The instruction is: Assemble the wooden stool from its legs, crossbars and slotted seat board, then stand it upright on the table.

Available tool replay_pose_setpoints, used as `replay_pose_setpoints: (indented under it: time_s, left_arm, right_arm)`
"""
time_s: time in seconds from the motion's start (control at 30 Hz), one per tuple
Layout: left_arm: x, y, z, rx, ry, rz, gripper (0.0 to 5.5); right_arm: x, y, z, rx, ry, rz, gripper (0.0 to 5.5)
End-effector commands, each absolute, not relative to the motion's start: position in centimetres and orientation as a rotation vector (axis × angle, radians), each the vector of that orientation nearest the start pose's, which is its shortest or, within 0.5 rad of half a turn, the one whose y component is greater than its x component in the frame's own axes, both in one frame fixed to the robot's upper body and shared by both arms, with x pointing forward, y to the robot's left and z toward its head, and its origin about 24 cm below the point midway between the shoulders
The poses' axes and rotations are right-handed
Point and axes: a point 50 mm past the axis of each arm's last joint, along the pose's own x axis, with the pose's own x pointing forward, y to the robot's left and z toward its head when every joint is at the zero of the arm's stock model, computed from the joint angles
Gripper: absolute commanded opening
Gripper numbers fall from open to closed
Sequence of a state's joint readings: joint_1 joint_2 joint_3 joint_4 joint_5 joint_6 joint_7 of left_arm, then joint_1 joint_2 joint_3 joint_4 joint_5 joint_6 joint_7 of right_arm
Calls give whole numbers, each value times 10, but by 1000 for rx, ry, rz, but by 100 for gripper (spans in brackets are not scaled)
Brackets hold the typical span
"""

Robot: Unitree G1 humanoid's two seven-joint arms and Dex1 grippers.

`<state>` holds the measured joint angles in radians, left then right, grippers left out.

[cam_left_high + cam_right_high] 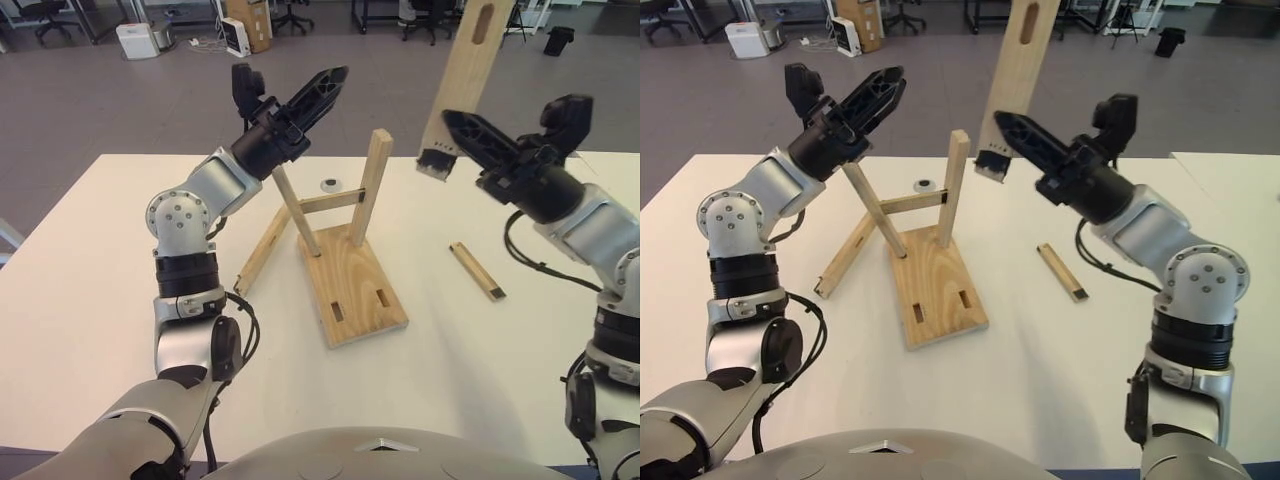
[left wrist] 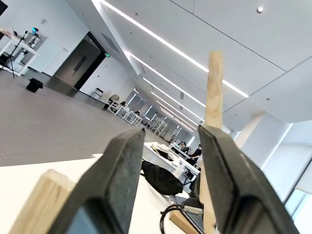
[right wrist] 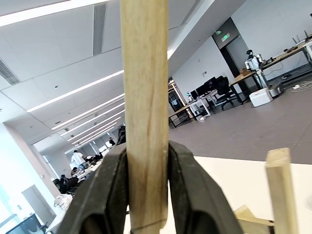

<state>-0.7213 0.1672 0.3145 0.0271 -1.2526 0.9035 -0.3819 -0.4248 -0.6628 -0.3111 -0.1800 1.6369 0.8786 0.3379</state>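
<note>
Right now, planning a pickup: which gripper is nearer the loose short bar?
Right. The right gripper, holding the slotted board, is raised on the same side of the seat board as the short bar; the left gripper is opposite.

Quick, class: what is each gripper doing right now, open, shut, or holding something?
Left gripper: open, holding nothing.
Right gripper: shut on the slotted wooden board, which it holds raised in the air.
</note>
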Motion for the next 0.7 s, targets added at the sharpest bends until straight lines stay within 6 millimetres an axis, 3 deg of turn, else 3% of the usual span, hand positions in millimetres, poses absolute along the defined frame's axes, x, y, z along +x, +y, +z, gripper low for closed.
replay_pose_setpoints:
  time_s: [0.03,0.17,0.3,0.4,0.53,0.63,0.7]
  left_arm:
    - [306,144,238,-876,-204,-1021,200]
    - [295,160,261,-826,-344,-1014,200]
    - [294,182,277,-808,-438,-965,200]
    - [296,189,276,-819,-449,-935,200]
    - [298,193,274,-842,-456,-915,200]
    - [299,197,274,-891,-477,-904,200]
    - [300,199,278,-906,-486,-906,200]
  right_arm:
    - [266,-236,193,638,201,891,103]
    - [256,-253,130,617,502,816,103]
    - [239,-247,85,637,720,840,103]
    - [229,-240,65,694,828,853,103]
    - [225,-244,44,837,908,748,103]
    - [227,-247,38,1034,923,672,103]
    - [224,-247,35,1057,946,668,103]
